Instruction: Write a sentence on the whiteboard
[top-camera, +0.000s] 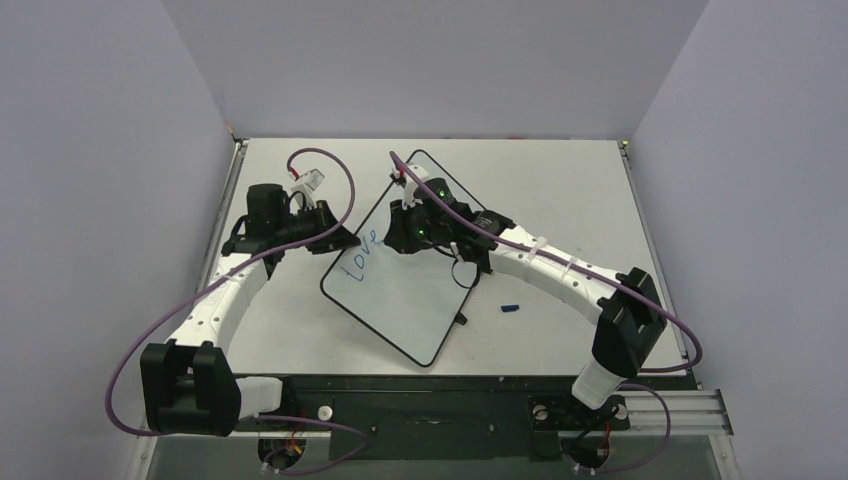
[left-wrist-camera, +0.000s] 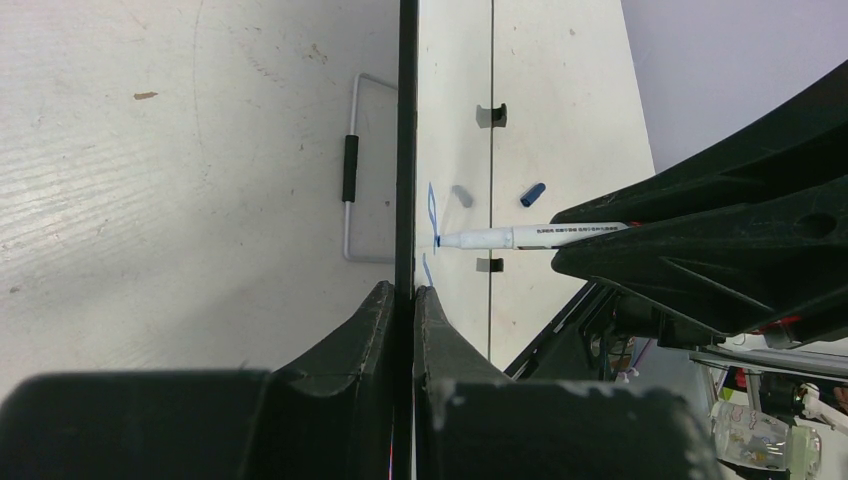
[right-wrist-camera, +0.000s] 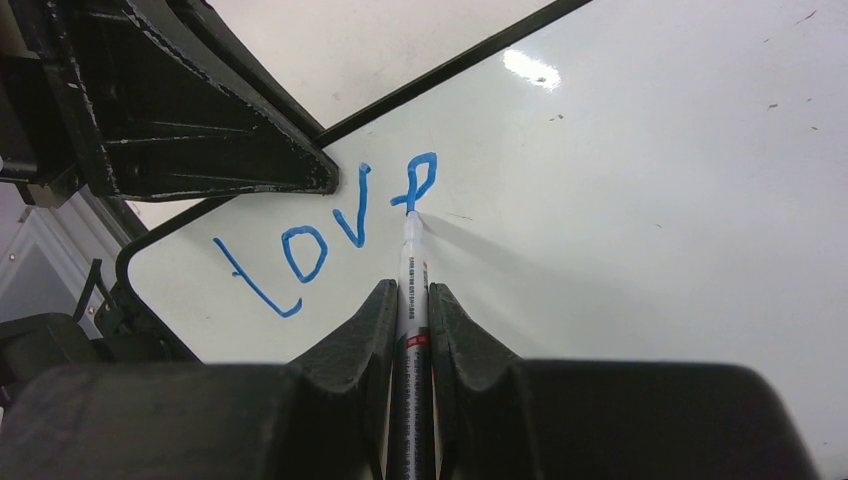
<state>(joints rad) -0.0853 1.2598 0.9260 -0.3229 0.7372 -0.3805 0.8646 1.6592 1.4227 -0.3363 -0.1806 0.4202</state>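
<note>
On whiteboard (right-wrist-camera: 620, 250), near left rim: sentence (right-wrist-camera: 324, 248) reads "love" in blue. Tip of marker (right-wrist-camera: 411, 250) touching last letter, barrel clamped in my right gripper (right-wrist-camera: 413, 295). My left gripper (left-wrist-camera: 404, 295) pinched tight onto board's black rim. Loose blue cap (top-camera: 511, 307) on table (top-camera: 560, 190), beside board.

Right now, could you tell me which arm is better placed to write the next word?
Right: the right gripper holds the marker, tip on the whiteboard; the left gripper is clamped on its rim.
</note>
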